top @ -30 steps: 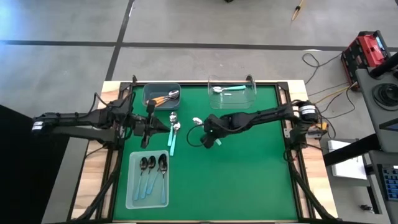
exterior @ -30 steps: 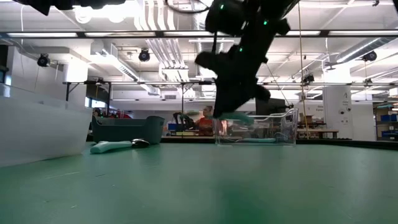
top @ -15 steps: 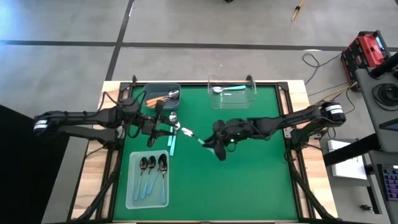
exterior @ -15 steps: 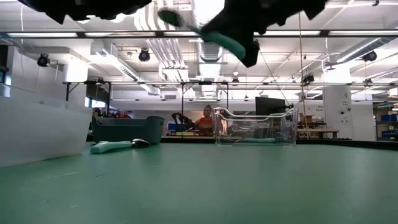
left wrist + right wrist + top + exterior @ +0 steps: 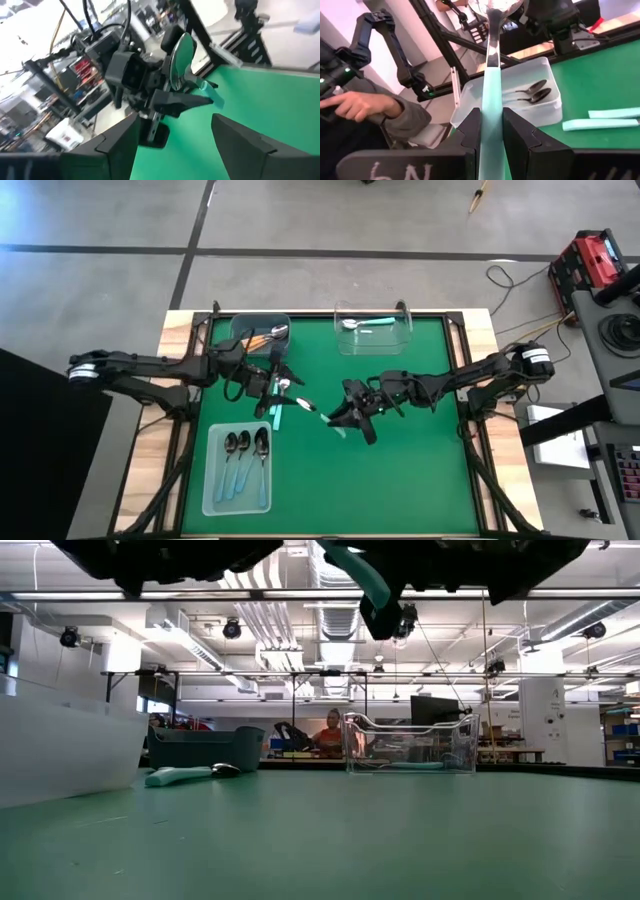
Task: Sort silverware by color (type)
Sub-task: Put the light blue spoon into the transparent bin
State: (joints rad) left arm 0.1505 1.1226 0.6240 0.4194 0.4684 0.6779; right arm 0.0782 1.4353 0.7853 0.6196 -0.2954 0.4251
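Note:
My right gripper (image 5: 338,418) is shut on a teal-handled spoon (image 5: 312,408) and holds it in the air over the middle of the green mat. The spoon's silver bowl (image 5: 181,52) points at my left gripper (image 5: 287,388). That gripper stands open just left of the bowl and touches nothing. Below the left gripper, another teal-handled spoon (image 5: 277,416) lies flat on the mat. Orange-handled spoons rest in a dark bin (image 5: 260,332). Four dark spoons lie in a white tray (image 5: 237,468). My right gripper pinches the spoon's teal handle (image 5: 491,131) between its two fingers. The fingers are level, come from the table's right side and cross the handle at an angle. The spoon sticks out ahead of the fingers, bowl end foremost, lifted clear of the mat.
A clear bin (image 5: 373,328) with one teal spoon stands at the far edge, right of the dark bin. The white tray sits at the near left. A person's hand (image 5: 355,107) shows beyond the table's left side. The mat's right half (image 5: 420,470) is bare except for the clear bin.
My right gripper has risen and tipped from pointing down to level, carrying the teal spoon up off the mat, bowl swung toward the left arm. My left gripper has moved toward the table's right, toward the spoon, and opened.

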